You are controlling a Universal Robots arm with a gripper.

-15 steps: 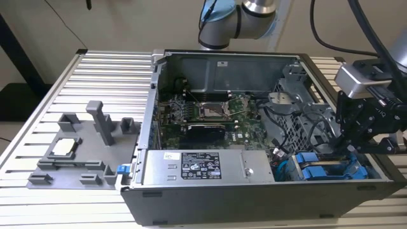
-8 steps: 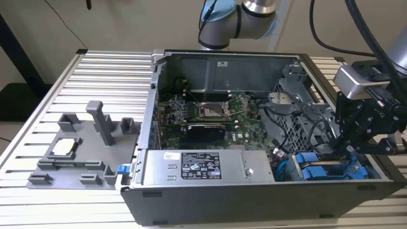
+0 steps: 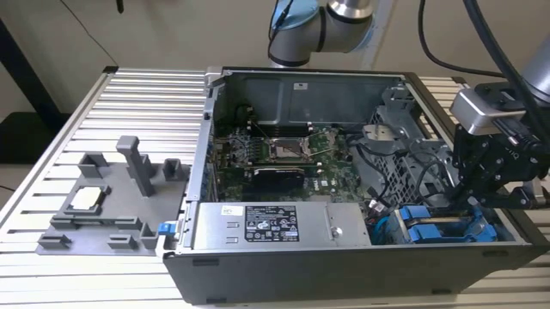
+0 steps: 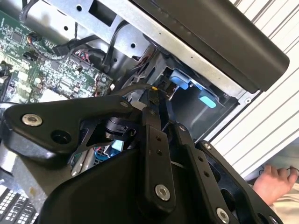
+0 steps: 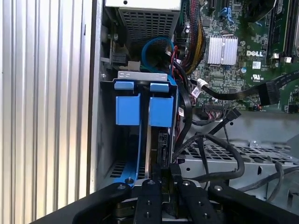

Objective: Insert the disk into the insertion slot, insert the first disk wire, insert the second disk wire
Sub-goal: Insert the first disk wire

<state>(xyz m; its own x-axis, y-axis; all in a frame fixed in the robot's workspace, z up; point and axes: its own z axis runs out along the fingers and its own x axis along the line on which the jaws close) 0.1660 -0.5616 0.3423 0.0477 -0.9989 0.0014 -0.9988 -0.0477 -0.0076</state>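
The disk (image 5: 148,140) stands on edge in the insertion slot (image 5: 106,140), its bright blue carrier tabs (image 5: 161,111) showing at the bay's mouth. In the exterior view the slot (image 3: 442,230) sits at the case's near right corner, and my gripper (image 3: 485,193) hangs just above it. In both wrist views the black fingers (image 5: 148,196) are drawn together. In the second wrist view the gripper (image 4: 153,93) pinches the end of a black disk wire (image 4: 128,89). A dark connector (image 5: 163,147) lies against the disk's edge just ahead of the gripper (image 5: 163,179).
The grey power-supply box (image 3: 275,224) lies beside the slot, with the motherboard (image 3: 275,151) behind it. A perforated cage (image 3: 404,161) and loose black cables (image 5: 219,149) crowd the bay. A grey fixture (image 3: 112,199) sits on the table. A person's hand (image 4: 275,179) rests outside the case.
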